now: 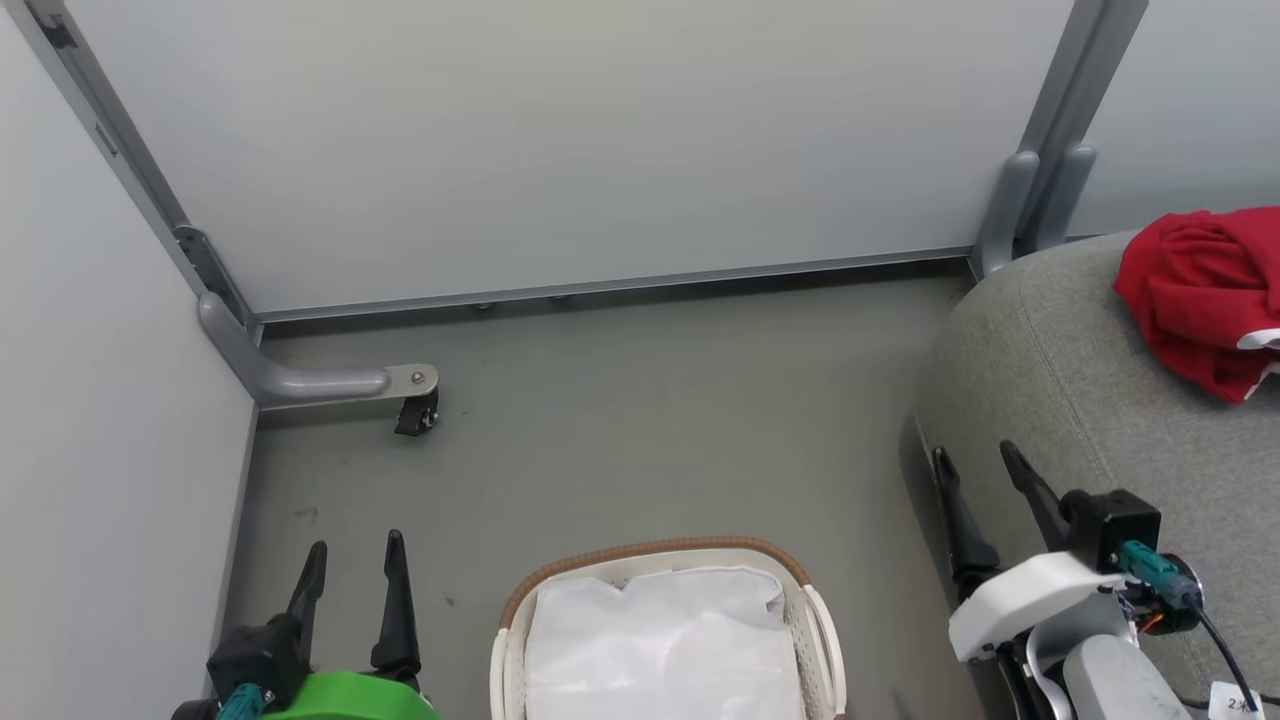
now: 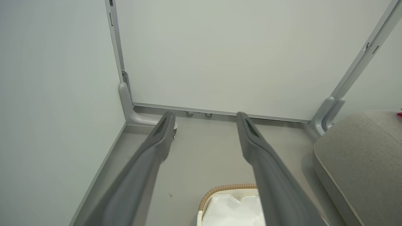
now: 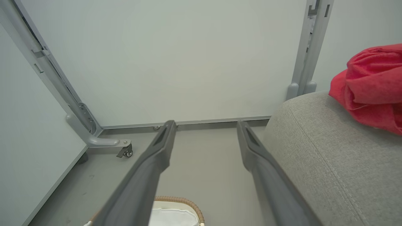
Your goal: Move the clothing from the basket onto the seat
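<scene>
Head view: clothing (image 1: 1200, 295) lies as a crumpled red heap on the seat (image 1: 1050, 380), far right, cut off by the pic edge. White trim shows at its lower right. The heap's long axis runs roughly from the back wall panel (image 1: 600, 150) twd the robot, slightly slanted. No lettering readable.

R wrist view gives the same heap from lower down, bulging above the grey fabric, folds clear, trim hidden. L wrist view catches just a red sliver at its right edge, plus the seat's rounded corner and seam.

Basket (image 1: 650, 548) sits on the floor (image 1: 650, 420) btwn the two arms, low centre, just beside the seat's front. Its brown woven rim curves twd the wall; the bottom edge cuts it, so its long axis can't be told. White liner (image 1: 665, 640) covers the inside that shows.

Left gripper (image 1: 355, 545): fingers spread wide, holding nothing, over bare floor left of the basket. Right gripper (image 1: 973, 452): likewise wide apart and holding nothing, at the seat's front edge, well apart from the clothing.

Caster (image 1: 418, 412) on the partition foot shows in the head and R wrist views.
</scene>
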`<state>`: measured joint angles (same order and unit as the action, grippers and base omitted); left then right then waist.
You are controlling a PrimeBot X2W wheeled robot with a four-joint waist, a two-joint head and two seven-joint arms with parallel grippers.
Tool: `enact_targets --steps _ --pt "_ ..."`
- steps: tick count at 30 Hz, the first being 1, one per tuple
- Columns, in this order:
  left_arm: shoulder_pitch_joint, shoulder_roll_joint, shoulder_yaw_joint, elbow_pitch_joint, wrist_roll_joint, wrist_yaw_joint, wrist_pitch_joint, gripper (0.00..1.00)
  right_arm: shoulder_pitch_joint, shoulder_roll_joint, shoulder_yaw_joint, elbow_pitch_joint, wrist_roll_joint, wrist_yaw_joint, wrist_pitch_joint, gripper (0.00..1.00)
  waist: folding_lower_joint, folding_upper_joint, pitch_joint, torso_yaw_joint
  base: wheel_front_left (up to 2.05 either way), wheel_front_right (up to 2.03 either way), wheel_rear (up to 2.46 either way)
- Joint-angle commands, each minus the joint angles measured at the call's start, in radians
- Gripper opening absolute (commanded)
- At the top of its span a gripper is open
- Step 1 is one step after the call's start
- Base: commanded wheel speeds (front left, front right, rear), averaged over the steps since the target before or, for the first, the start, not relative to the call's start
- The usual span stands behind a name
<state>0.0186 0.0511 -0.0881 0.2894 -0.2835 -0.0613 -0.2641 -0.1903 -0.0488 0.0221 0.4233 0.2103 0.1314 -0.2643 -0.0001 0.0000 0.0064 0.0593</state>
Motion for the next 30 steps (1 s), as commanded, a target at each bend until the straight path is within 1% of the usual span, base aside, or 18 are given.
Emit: enact_targets --steps 1,9,18,23,24,28,30 --pt "0.017 0.0 -0.002 -0.004 -0.006 0.002 0.0 1.0 0.023 -0.004 0.007 -0.008 0.001 -0.001 0.0 1.0 0.0001 0.0 -0.007 0.006 0.0 0.0 0.0" --pt "0.02 0.0 -0.02 -0.002 -0.021 0.003 0.0 1.0 0.053 -0.004 0.033 -0.012 -0.007 -0.001 0.0 1.0 0.0001 0.0 -0.014 0.002 0.0 0.0 0.0" --pt "0.01 0.0 -0.026 0.012 -0.02 -0.001 0.0 1.0 0.048 -0.004 0.036 -0.018 -0.005 -0.001 0.0 1.0 0.0001 0.0 -0.017 0.0 0.0 0.0 0.0" --pt "0.007 0.0 -0.025 0.013 -0.021 0.007 0.0 1.0 0.047 -0.004 0.036 -0.021 -0.004 -0.001 0.0 1.0 0.0001 0.0 -0.018 0.0 0.0 0.0 0.0" --pt "0.003 -0.001 -0.026 0.011 -0.022 0.001 0.0 0.0 0.038 0.0 0.036 -0.019 -0.005 0.0 0.0 0.0 0.0001 0.0 -0.018 0.0 0.0 0.0 0.0" --pt "0.005 -0.001 -0.028 0.042 -0.025 0.001 0.001 0.0 0.053 0.006 0.035 0.01 -0.002 0.0 0.002 0.0 0.0001 0.0 -0.018 0.0 0.0 0.0 0.0" --pt "0.0 -0.001 -0.02 0.041 -0.061 -0.001 0.012 0.0 0.049 0.006 0.026 0.01 0.035 0.0 0.016 0.0 0.0001 0.0 -0.018 -0.001 0.0 0.0 0.0"
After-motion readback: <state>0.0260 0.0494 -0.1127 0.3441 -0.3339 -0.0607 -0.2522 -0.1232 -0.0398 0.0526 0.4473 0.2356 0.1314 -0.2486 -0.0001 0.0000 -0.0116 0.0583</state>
